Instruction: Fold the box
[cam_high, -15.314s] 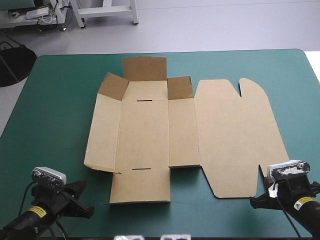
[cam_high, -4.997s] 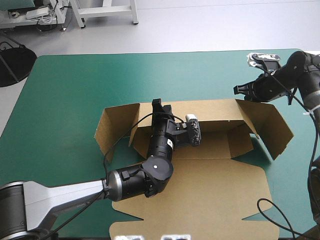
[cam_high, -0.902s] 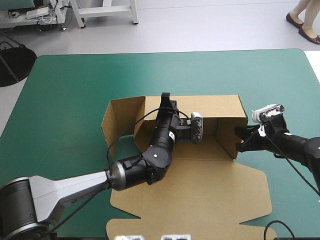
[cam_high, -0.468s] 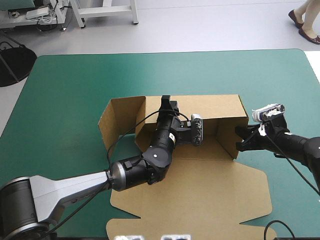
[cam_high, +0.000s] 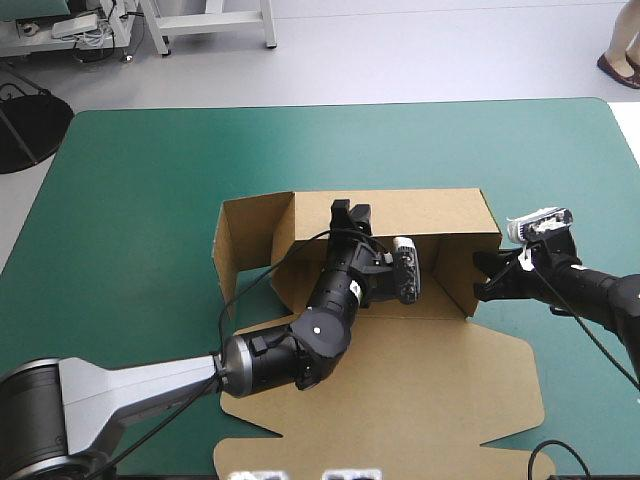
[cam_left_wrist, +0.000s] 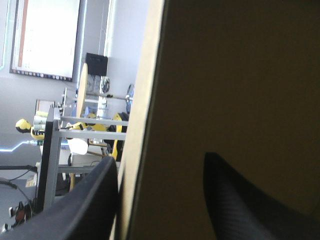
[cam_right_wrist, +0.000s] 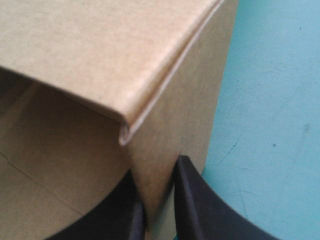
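Observation:
The brown box (cam_high: 400, 370) stands as an open tray in the middle of the table. Its back wall (cam_high: 430, 212) and side walls are raised, and its lid lies flat toward the near edge. My left gripper (cam_high: 351, 212) reaches over the tray floor to the top of the back wall. It is open, and the wall's edge (cam_left_wrist: 137, 125) stands between its separated fingers (cam_left_wrist: 90, 210). My right gripper (cam_high: 483, 278) is at the right side wall (cam_high: 462, 265). It is shut on the box, pinching that wall's edge (cam_right_wrist: 165, 150) near the folded corner.
The teal-green cover (cam_high: 130, 200) lies bare to the left of the box, beyond it and to its right. The flat lid's front flaps (cam_high: 250, 455) reach close to the table's near edge. The left side wall (cam_high: 235, 245) stands angled outward.
My left gripper has opened and let go of the back wall, then shifted a little to the right and nearer. The right gripper keeps its hold on the right wall.

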